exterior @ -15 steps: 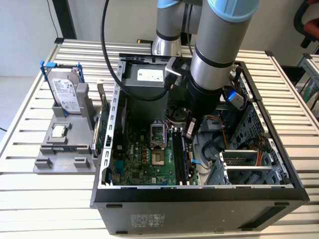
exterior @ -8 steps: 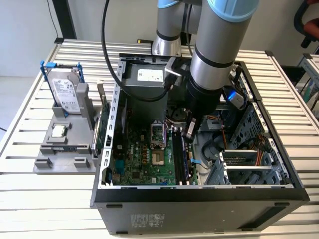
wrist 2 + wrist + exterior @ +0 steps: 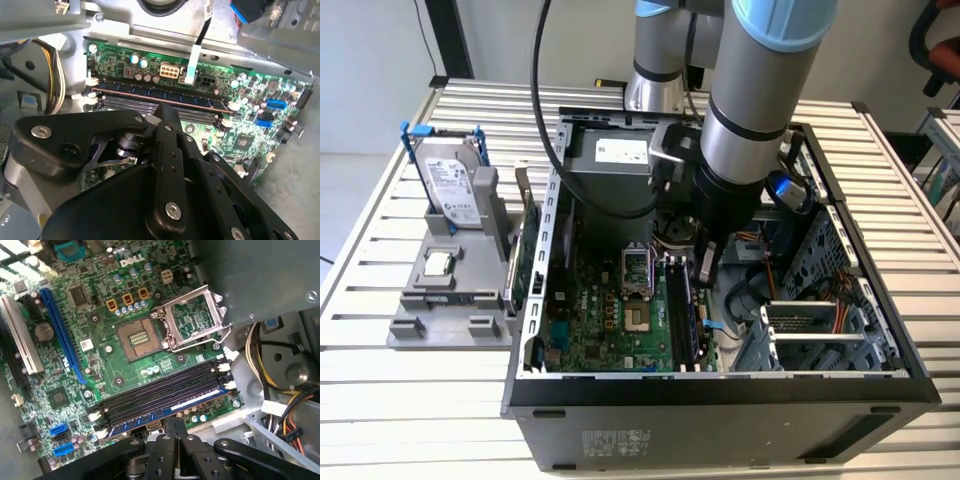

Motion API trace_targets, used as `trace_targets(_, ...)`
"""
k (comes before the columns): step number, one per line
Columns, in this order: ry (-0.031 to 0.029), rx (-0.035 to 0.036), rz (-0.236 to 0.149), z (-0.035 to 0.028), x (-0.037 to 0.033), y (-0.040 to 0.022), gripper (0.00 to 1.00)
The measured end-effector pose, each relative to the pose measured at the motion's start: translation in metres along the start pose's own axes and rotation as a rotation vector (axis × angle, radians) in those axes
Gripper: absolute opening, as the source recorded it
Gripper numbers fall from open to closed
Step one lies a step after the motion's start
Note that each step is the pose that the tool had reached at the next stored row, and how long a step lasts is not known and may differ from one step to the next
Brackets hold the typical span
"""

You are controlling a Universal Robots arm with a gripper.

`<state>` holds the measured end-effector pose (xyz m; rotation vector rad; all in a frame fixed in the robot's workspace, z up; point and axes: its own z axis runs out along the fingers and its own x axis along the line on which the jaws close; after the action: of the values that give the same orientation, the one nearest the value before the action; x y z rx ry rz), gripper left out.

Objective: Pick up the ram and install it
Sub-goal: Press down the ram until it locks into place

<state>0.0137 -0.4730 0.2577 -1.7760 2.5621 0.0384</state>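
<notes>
The ram (image 3: 150, 95) stands seated along the motherboard's memory slot nearest the case's cable side, a long dark stick with a row of chips. It also appears in the first wrist view (image 3: 140, 419) and the exterior view (image 3: 697, 310). My gripper (image 3: 706, 270) reaches down inside the open computer case, right over the ram's middle. In both wrist views the two black fingers (image 3: 170, 427) are pressed together, so the gripper (image 3: 175, 421) (image 3: 167, 111) is shut with nothing between them. Its tip is still a little above the stick's top edge, not touching it.
The empty CPU socket (image 3: 137, 337) with its raised metal frame (image 3: 197, 315) lies beside the slots. Cables (image 3: 280, 385) and a drive cage (image 3: 810, 330) crowd the case's right. Outside, a grey fixture (image 3: 445, 300) holds a hard drive (image 3: 450, 185), a chip (image 3: 440, 265) and an expansion card (image 3: 525, 250).
</notes>
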Motion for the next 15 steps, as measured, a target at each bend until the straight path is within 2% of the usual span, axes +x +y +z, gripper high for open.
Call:
trace_targets(9,0.0005,-0.0045,-0.148,0.0004,-0.0002,-0.0001,0.0)
trace_targets(15,0.0003,-0.0052,-0.224,0.0005,-0.0003,0.0,0.0)
